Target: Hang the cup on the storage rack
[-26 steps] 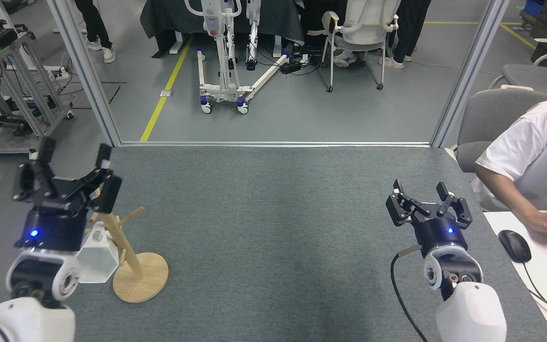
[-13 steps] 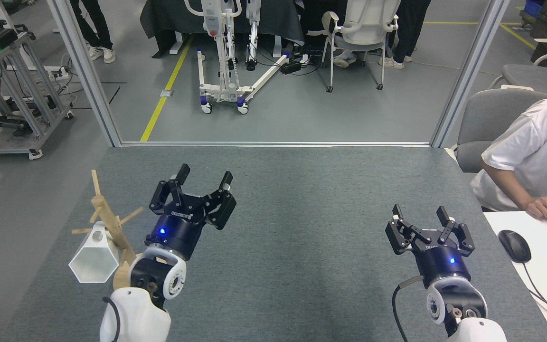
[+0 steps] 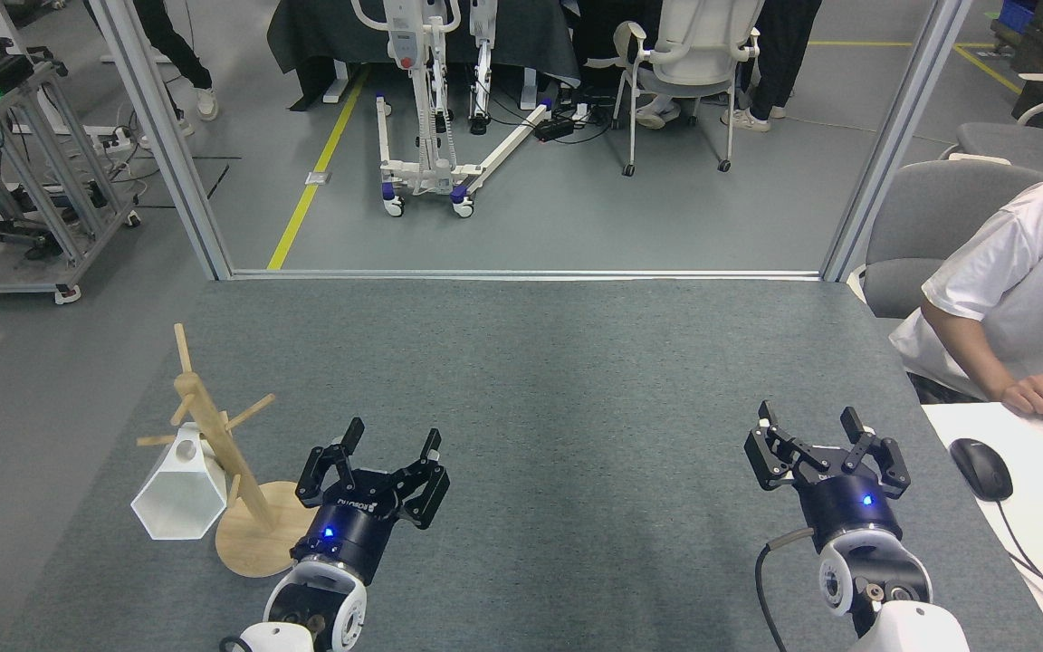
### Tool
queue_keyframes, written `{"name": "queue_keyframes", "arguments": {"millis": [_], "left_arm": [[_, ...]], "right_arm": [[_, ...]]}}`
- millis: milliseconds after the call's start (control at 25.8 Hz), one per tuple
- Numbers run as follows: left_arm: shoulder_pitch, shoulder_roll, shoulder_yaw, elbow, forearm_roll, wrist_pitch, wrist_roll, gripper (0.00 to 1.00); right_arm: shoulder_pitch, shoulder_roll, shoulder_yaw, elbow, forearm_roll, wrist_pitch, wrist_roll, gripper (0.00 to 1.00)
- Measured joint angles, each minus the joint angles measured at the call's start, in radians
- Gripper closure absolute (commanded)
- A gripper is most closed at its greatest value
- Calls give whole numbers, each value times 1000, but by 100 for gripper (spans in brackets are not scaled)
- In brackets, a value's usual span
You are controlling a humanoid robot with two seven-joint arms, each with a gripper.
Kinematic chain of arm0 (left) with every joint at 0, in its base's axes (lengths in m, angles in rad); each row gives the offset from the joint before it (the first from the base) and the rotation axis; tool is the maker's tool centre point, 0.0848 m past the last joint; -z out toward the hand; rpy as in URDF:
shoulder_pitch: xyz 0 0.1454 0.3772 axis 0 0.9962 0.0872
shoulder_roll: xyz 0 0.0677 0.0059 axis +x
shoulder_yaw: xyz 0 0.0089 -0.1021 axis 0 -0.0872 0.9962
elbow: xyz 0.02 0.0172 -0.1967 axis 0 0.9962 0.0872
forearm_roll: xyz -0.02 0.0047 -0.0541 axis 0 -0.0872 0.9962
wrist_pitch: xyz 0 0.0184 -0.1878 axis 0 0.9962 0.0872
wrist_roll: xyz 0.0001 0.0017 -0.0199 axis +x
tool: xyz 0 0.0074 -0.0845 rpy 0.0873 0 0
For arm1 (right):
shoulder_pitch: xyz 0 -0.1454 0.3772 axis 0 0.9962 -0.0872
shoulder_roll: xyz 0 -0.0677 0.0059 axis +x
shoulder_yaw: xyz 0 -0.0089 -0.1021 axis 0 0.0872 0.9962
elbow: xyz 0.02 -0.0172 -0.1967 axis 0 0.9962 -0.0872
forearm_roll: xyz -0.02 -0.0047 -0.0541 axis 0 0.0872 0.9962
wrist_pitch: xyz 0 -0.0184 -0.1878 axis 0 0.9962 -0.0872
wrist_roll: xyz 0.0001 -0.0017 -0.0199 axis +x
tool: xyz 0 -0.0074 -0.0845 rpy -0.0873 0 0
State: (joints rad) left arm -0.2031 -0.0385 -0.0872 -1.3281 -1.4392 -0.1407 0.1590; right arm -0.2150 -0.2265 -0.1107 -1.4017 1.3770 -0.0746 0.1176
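A single head-mounted view looks forward and down onto the grey table (image 3: 576,380) from the robot's own position. The left gripper (image 3: 392,436) and right gripper (image 3: 809,419) enter from the bottom edge, close to the lens. Beyond them the table's far edge, the floor (image 3: 558,199) and an office chair (image 3: 684,54) lie farther off. No second view overlaps.

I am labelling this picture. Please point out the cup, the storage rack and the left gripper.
cup (image 3: 179,493): head view, on its white faceted side wall.
storage rack (image 3: 259,548): head view, on its round wooden base.
left gripper (image 3: 392,439): head view, midway between its open fingertips.
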Motion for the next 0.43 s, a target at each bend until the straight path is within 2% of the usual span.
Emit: {"name": "queue_keyframes", "arguments": {"millis": [232, 426], "left_arm": [[-7, -15, 2, -3, 1, 38, -14, 2], [-41, -37, 3, 2, 6, 44, -18, 2]], "right_arm": [[3, 3, -1, 1, -3, 3, -8, 1], [38, 16, -1, 1, -3, 3, -10, 1]]}}
